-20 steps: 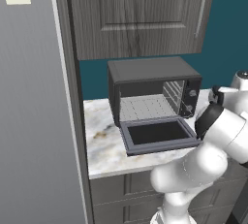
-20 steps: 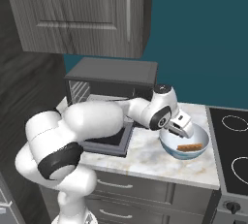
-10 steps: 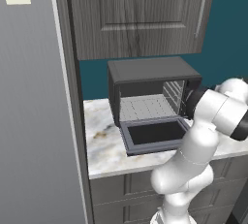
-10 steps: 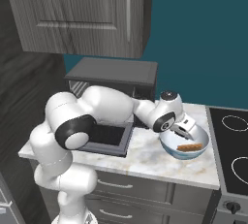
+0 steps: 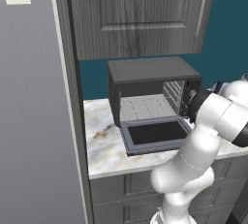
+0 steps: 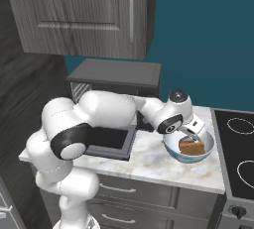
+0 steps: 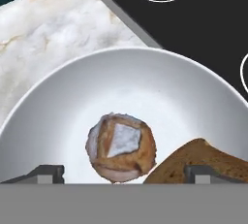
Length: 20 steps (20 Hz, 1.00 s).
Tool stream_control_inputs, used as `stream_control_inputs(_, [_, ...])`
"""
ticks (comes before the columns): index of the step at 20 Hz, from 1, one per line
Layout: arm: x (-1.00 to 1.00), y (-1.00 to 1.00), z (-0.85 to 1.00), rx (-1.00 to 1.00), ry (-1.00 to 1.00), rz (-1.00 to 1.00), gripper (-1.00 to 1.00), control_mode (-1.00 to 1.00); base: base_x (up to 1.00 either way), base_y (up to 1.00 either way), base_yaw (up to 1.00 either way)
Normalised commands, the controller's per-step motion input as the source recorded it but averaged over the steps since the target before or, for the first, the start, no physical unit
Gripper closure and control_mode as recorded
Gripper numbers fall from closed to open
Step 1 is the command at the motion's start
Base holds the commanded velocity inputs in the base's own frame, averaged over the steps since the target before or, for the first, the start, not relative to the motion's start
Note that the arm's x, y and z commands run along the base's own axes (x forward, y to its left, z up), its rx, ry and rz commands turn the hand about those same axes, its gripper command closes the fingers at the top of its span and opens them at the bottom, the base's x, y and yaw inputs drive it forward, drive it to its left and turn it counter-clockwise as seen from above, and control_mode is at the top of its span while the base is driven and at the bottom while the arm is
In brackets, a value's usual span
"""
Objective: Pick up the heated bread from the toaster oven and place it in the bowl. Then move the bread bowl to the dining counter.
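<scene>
From my hand view I looked straight down into the bowl [image 7: 145,72]. Its pale inside held two things: a small round bread roll [image 7: 121,148] with a pale patch on its crust, lying near the middle of the floor, and a larger brown wedge of bread [image 7: 203,160] against the wall beside it, the two nearly touching. My two fingertips [image 7: 46,173] stood wide apart at the lower edge, one on each side of the roll, with nothing between them. Beyond the bowl's rim that view also gave me the veined marble worktop [image 7: 53,29] and the black cooktop [image 7: 193,14] with its white ring marks.

The right base view showed what the hand view could not. My gripper [image 6: 191,133] hung just over the bowl [image 6: 184,154], which sat on the worktop [image 6: 149,161] between the toaster oven [image 6: 116,77] and the cooktop [image 6: 237,153], close to the cooktop's edge. There only the brown wedge of bread [image 6: 192,147] was plain inside it.

The left base view alone looked into the toaster oven [image 5: 152,70]. Its door [image 5: 155,133] was dropped flat on the worktop [image 5: 104,140], and the wire rack [image 5: 145,107] lay bare. My arm blocked the bowl from that side.
</scene>
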Motion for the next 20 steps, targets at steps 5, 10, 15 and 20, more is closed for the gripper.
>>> stream_control_inputs(5, [-0.58,0.51,0.02,0.0,0.0,0.28,-1.0,-1.0,0.0,0.0,0.0])
stream_control_inputs(10, [-0.24,0.49,0.01,0.0,0.0,0.34,-1.0,-1.0,0.0,0.0,0.0])
stream_control_inputs(15, [0.0,0.41,0.32,-0.01,0.0,0.23,-1.0,-1.0,0.0,0.0,0.0])
stream_control_inputs(20, [0.0,0.06,-0.02,-0.07,0.04,0.08,-1.0,-1.0,0.0,0.0,0.0])
